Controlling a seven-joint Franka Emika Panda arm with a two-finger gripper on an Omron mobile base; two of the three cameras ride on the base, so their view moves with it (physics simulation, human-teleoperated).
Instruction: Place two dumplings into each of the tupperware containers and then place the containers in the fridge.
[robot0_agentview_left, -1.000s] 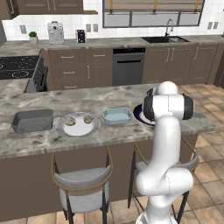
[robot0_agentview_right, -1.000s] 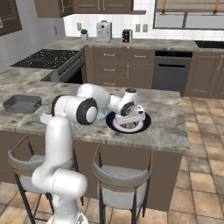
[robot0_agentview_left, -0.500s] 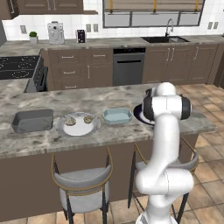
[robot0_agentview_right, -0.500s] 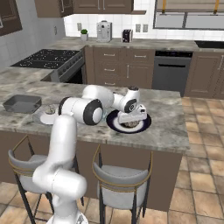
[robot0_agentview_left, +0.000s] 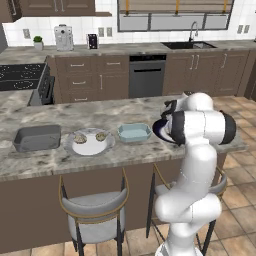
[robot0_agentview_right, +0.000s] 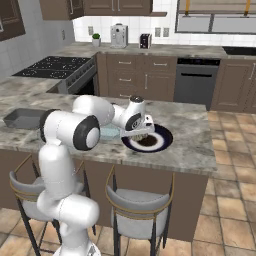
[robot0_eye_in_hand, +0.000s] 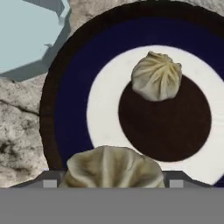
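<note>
Step in hand: picking a dumpling (robot0_eye_in_hand: 113, 168) off the dark plate (robot0_agentview_right: 162, 141), right end of worktop (robot0_agentview_left: 125, 155). It sits between the fingers at the hand view's bottom — grasped and lifted. 2nd dumpling (robot0_eye_in_hand: 157, 76) farther on. Next: carry left to blue tub (robot0_agentview_left: 134, 132).

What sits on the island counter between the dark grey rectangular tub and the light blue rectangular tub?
In the left base view, a round pale grey plate carrying two tan dumplings sits between the dark grey tub and the light blue tub.
</note>
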